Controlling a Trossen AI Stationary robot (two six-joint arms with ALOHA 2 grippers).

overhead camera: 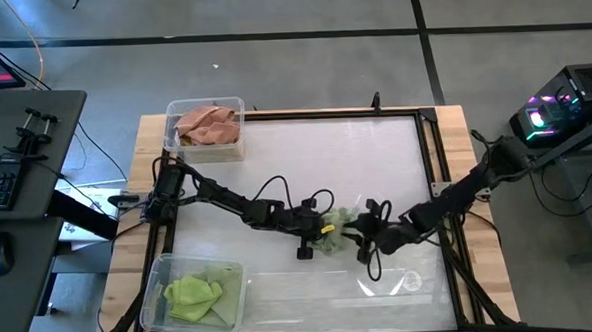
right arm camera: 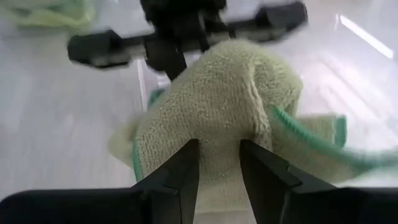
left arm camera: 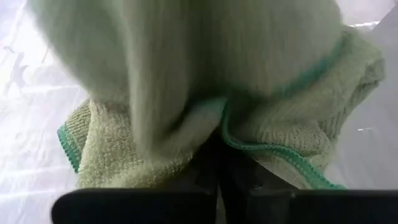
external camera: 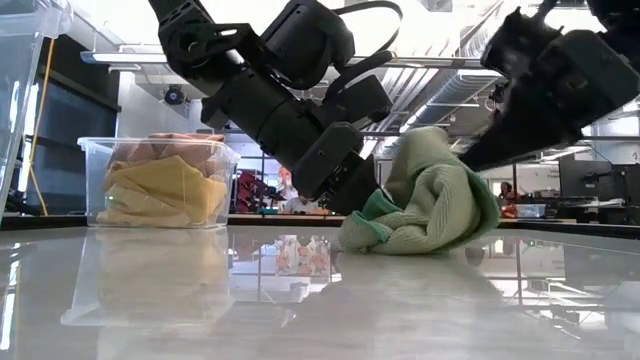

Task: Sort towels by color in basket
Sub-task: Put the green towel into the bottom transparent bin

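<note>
Pale green towel point(external camera: 432, 195) with a darker green edge sits bunched on the white surface point(overhead camera: 306, 156), near its front middle. Both grippers meet at it: the left gripper point(external camera: 362, 200) has its fingers closed on one side of the cloth, the right gripper point(right arm camera: 219, 163) pinches a fold from the other side, fingers narrowly apart around it. Two clear bins stand at the left edge, one with lime green towels point(overhead camera: 197, 295), one with salmon and mustard towels point(overhead camera: 209, 125)
</note>
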